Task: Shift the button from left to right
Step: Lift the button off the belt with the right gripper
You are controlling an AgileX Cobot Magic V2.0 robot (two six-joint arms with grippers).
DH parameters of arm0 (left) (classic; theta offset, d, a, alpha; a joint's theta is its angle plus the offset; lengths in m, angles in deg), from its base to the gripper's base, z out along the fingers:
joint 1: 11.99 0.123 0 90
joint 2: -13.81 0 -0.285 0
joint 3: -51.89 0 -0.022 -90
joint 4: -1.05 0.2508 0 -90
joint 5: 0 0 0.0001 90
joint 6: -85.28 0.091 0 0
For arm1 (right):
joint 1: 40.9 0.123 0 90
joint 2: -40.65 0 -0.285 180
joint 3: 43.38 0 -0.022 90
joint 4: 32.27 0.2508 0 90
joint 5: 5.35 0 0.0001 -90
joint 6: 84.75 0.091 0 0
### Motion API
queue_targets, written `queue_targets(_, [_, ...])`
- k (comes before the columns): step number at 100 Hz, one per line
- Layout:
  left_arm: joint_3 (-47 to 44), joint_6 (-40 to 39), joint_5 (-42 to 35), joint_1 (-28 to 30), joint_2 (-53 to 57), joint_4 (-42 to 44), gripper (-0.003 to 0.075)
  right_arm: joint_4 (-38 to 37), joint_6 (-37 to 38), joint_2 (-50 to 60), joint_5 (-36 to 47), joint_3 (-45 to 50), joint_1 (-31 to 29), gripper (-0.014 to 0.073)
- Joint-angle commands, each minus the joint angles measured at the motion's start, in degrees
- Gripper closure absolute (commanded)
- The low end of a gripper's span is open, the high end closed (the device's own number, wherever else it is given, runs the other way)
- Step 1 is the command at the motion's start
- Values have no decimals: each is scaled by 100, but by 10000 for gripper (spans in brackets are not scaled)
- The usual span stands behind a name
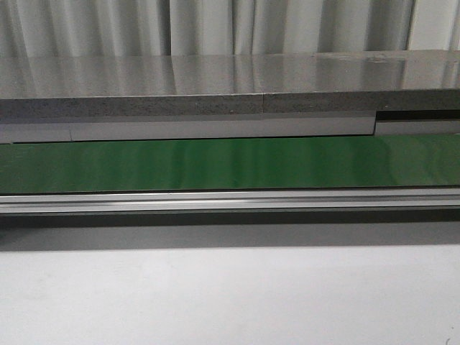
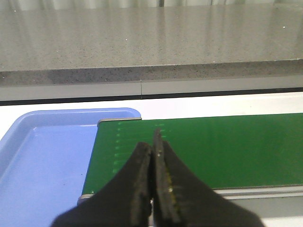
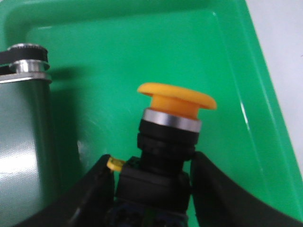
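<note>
My right gripper (image 3: 154, 189) clamped the button's (image 3: 170, 130) dark body, apparently over a green tray (image 3: 142, 52), my left gripper (image 2: 154, 187) closed, empty, above the green belt (image 2: 227, 149).

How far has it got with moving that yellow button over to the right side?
Nearly finished, it seems. The button has already left the green belt, which is bare in the front view. The right gripper has its fingers clamped on the button's dark body above the green tray. What looks left is setting it down and letting go. The left gripper is shut on nothing, near the blue tray.
</note>
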Motion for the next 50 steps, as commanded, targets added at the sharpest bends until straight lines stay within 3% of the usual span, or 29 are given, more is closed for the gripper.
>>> queue_targets(1, [150,-27,-509,-41,-24,-16,739,132,-106,9,320,-199,-28,467])
queue_targets(17, [150,-27,-509,-41,-24,-16,739,525,-124,-351,352,-199,-18,467])
queue_targets(50, [150,-27,-509,-41,-24,-16,739,575,-135,-567,325,-199,-18,437])
